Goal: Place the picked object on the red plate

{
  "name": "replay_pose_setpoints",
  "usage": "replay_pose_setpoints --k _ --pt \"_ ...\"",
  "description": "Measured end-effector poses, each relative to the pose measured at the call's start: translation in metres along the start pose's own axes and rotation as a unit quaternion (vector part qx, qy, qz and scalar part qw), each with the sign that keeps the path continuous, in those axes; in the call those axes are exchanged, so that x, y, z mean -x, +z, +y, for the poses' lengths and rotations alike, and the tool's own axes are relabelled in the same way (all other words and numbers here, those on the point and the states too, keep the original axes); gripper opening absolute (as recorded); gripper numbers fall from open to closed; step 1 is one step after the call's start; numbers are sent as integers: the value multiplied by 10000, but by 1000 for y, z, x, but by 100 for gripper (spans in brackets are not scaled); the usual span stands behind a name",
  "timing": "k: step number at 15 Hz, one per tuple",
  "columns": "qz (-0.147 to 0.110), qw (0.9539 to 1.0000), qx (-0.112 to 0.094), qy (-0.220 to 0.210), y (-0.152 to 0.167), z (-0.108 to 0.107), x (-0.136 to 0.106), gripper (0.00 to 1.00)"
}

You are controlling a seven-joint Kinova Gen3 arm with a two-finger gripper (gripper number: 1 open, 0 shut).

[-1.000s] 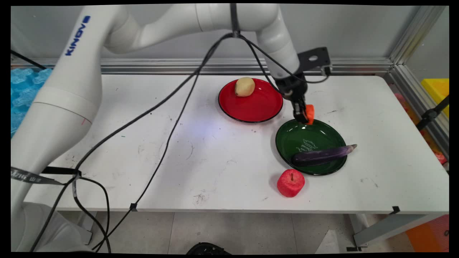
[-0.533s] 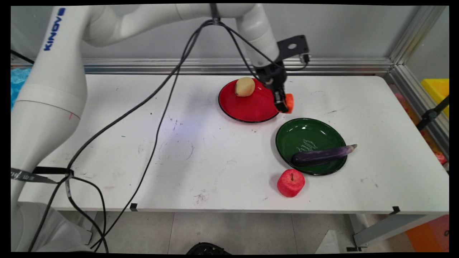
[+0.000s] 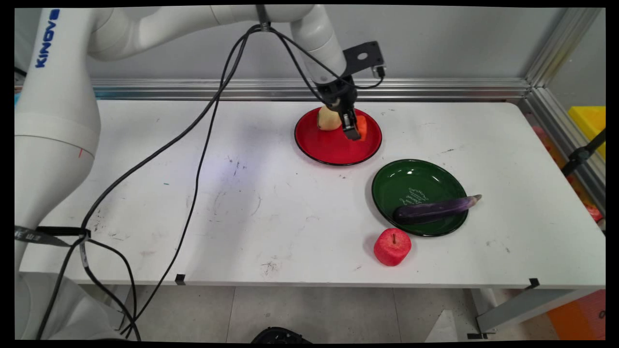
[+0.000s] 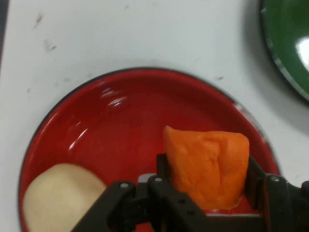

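The gripper [image 3: 354,129] pinches an orange chunk [image 4: 208,166] between its fingers, held above the red plate [image 3: 333,150] near the tabletop's far edge, just beside the yellowish potato [image 4: 58,195] lying at that plate's far rim

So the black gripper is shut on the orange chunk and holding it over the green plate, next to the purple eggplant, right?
Not quite. The black gripper is shut on the orange chunk, but over the round red plate, beside the pale yellow potato. The hand view shows red plate under the chunk. The purple eggplant lies on the green plate, apart from the gripper.
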Motion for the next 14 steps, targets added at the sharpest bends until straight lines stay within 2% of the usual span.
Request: replay_pose_setpoints --k 6,14 --pt "-36 9997 -197 -165 14 -20 21 0" --pt "-11 9991 -238 -355 32 -30 37 0"
